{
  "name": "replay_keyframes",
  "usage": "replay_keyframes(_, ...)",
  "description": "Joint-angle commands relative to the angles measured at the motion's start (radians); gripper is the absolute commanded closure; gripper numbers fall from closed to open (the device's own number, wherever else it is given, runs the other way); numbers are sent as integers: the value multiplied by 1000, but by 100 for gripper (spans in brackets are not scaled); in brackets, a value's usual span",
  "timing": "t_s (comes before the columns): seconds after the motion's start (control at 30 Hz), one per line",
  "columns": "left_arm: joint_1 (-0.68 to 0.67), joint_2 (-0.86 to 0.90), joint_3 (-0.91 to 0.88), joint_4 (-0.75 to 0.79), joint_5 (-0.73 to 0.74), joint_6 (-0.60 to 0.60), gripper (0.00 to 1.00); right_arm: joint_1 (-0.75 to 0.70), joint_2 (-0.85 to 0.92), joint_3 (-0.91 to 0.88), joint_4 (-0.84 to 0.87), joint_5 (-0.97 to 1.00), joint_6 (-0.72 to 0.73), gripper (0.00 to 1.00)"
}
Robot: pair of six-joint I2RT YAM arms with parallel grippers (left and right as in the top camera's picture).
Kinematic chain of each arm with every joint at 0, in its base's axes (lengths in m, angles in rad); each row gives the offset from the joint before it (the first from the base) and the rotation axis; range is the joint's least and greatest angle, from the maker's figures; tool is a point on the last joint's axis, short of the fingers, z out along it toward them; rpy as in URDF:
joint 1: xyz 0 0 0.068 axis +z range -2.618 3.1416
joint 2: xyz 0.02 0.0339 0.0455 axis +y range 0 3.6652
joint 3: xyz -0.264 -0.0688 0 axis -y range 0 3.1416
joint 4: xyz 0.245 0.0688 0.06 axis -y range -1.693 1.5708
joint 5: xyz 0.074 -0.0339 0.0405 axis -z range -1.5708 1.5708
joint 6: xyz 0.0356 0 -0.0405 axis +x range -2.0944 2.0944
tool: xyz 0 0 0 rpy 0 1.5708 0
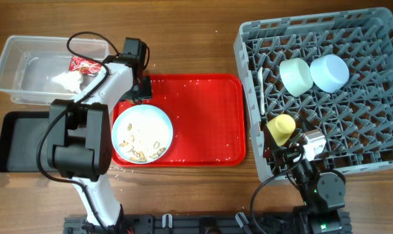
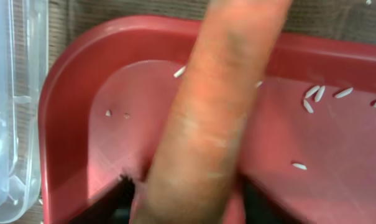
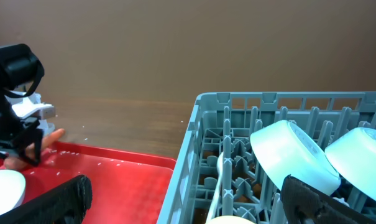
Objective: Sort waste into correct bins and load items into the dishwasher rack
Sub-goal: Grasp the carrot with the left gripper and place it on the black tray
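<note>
My left gripper [image 1: 141, 90] is closing on the small orange carrot [image 2: 206, 124] over the far left corner of the red tray [image 2: 82, 124]. The carrot also shows in the right wrist view [image 3: 51, 135]. The clear tub [image 1: 21, 65] holds the red wrapper [image 1: 84, 64] and the tissue wad [image 1: 67, 80]. The black tray [image 1: 17, 140] sits in front of it. The pale blue plate [image 1: 142, 120] holds beige scraps [image 1: 141, 146]. The grey rack [image 1: 339, 130] holds the pale green bowl [image 1: 295, 76], light blue bowl [image 1: 330, 71], white spoon [image 1: 262, 91] and yellow-green cup [image 1: 282, 128]. My right gripper [image 3: 188, 199] is open just over the cup.
Rice-like grains [image 2: 318, 93] lie scattered on the red tray [image 1: 202, 117], which sits between the bins and the rack. The left arm's base [image 1: 76, 140] stands beside the plate and black tray. Bare wooden table [image 1: 196, 39] lies behind.
</note>
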State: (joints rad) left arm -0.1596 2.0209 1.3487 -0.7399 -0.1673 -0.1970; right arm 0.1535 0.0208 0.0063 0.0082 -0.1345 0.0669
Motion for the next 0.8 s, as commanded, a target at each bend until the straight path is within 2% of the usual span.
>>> replay_keyframes(0.0,8,27,1,-4,-16,11,69,-3,-10,-1,3,-13,14,0)
replay_keyframes(0.1,18,-10,46,-10,-79,11,69,-3,-10,-1,3,-13,14,0)
replay_keyframes(0.23,28,-95,151,-55,-77,2,69,-3,-10,-1,3,-13,14,0)
replay_keyframes(0.33,28,-194,212,-141,-58,-51,72,-3,-10,-1,3,-13,14,0)
replay_keyframes(0.4,28,-279,215,-225,-35,-112,82,-4,-10,-1,3,-13,14,0)
replay_keyframes(0.43,28,-335,215,-297,-36,-156,90,-3,-10,-1,3,-13,14,0)
replay_keyframes(0.5,40,-410,215,-377,-43,-165,96,-3,-10,-1,3,-13,14,0)
replay_keyframes(0.6,129,-488,205,-543,-164,-360,96,-3,-10,-1,3,-13,14,0)
replay_keyframes(0.67,219,-494,153,-559,-182,-428,96,-3,-10,-1,3,-13,14,0)
replay_keyframes(0.73,364,-494,11,-542,-182,-626,96,-3,-10,-1,3,-13,14,0)
replay_keyframes(0.77,408,-494,-39,-523,-181,-678,96,-3,-10,-1,3,-13,14,0)
